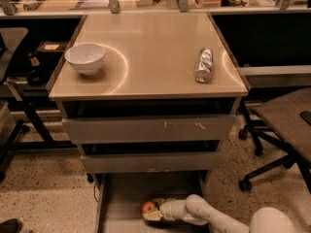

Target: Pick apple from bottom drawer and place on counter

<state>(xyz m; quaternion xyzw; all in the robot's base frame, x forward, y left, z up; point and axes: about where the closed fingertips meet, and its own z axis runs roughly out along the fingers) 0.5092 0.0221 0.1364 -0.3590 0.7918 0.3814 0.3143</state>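
The apple (pixel 148 207) is small, red-orange, and lies in the open bottom drawer (pixel 121 205) at the lower middle of the camera view. My gripper (pixel 152 212) reaches in from the right at the end of the white arm (pixel 204 215) and sits right against the apple. The counter (pixel 150 47) is the glossy beige top of the drawer cabinet, above the drawers.
A white bowl (pixel 85 58) stands on the counter's left and a silver can (pixel 204 65) lies on its right. Two upper drawers (pixel 150 129) are slightly open. An office chair (pixel 282 130) stands at right; desks with clutter line the back.
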